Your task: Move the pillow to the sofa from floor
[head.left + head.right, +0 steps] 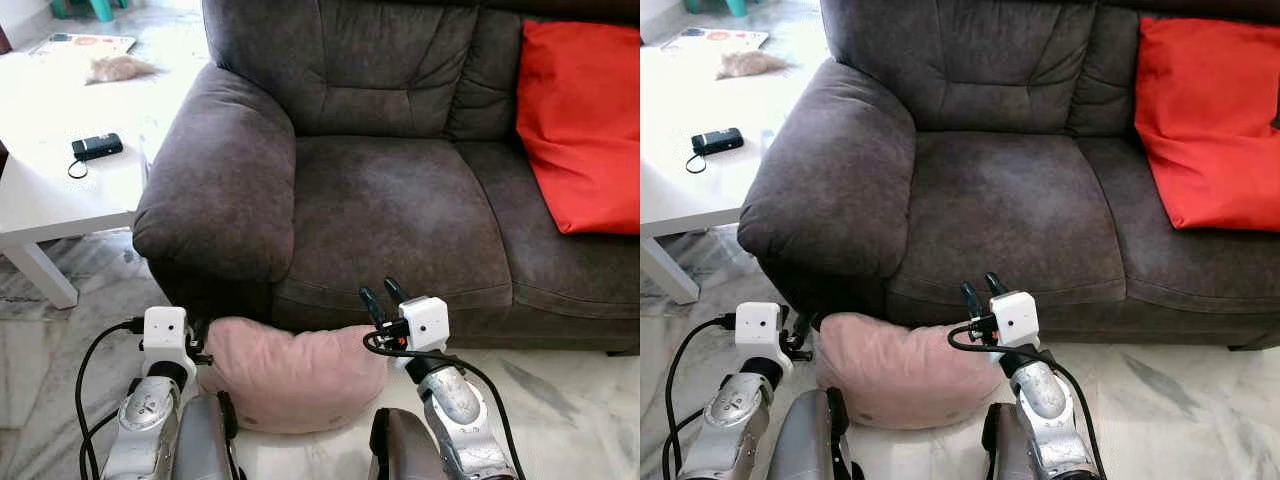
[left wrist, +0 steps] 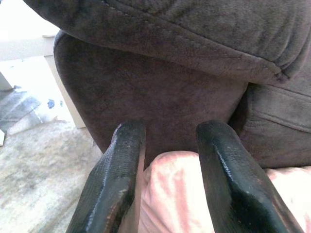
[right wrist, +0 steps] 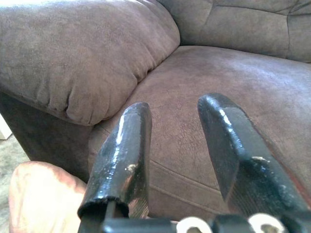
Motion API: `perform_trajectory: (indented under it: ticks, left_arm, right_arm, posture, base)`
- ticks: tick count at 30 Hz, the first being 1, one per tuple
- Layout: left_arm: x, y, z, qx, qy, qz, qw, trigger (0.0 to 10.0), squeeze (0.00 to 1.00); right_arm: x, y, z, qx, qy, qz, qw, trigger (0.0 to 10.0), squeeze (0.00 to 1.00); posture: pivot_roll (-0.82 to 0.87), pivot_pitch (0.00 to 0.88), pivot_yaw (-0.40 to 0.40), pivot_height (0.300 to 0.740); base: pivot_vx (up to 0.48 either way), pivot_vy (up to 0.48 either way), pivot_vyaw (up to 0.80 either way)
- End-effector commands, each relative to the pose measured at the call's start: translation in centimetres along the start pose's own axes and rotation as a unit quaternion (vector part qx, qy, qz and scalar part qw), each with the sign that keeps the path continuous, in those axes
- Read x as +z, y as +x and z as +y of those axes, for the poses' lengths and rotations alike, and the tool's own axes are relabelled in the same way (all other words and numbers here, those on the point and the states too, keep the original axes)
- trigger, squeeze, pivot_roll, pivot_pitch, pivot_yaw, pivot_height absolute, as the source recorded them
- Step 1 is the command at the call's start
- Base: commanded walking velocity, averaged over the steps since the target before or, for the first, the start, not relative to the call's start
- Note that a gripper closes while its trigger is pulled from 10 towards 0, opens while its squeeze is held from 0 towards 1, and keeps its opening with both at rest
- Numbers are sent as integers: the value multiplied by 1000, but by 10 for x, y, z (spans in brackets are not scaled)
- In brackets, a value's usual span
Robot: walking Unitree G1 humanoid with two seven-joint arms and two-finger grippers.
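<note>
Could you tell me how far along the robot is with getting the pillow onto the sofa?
Early. The pink pillow is on the floor against the sofa front. The left gripper is open at one end of it, the right gripper open above the other end. Neither grips it. Grasping, lifting and placing it on the seat remain.

Your pink pillow [image 1: 290, 375] is partly hidden: its left end sits behind the left gripper [image 1: 196, 345] but its lower edge shows between the robot's forearms at the bottom of the frame. The red cushion [image 1: 583, 125] is cut off by the right edge. On the white table [image 1: 60, 190] at upper left, the small black device [image 1: 97, 147] is too small to identify.
</note>
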State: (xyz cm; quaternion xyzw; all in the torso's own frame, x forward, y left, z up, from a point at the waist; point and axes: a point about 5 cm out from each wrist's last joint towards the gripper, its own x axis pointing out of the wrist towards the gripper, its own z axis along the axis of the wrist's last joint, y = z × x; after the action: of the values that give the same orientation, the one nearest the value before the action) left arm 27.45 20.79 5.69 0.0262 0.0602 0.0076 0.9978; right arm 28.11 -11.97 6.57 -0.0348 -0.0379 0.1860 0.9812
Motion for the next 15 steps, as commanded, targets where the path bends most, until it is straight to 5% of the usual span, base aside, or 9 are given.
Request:
perform_trajectory:
  ticks: [1, 7, 15]
  left_arm:
    - [-7, -3, -1, -4, 0, 18, 1000, 10000, 0]
    - [-7, -3, -1, -4, 1, 19, 1000, 10000, 0]
    - [-6, -2, -2, -9, 3, 16, 1000, 10000, 0]
  right_arm:
    - [0, -1, -1, 4, -9, 4, 1000, 10000, 0]
    - [0, -1, 0, 7, -13, 5, 1000, 10000, 0]
    - [-1, 0, 0, 5, -7, 5, 1000, 10000, 0]
  posture:
    - [19, 104, -89, 551]
    - [19, 102, -89, 551]
    - [20, 102, -88, 551]
  base:
    - [240, 0, 0]
    - [246, 0, 569]
    - [257, 0, 0]
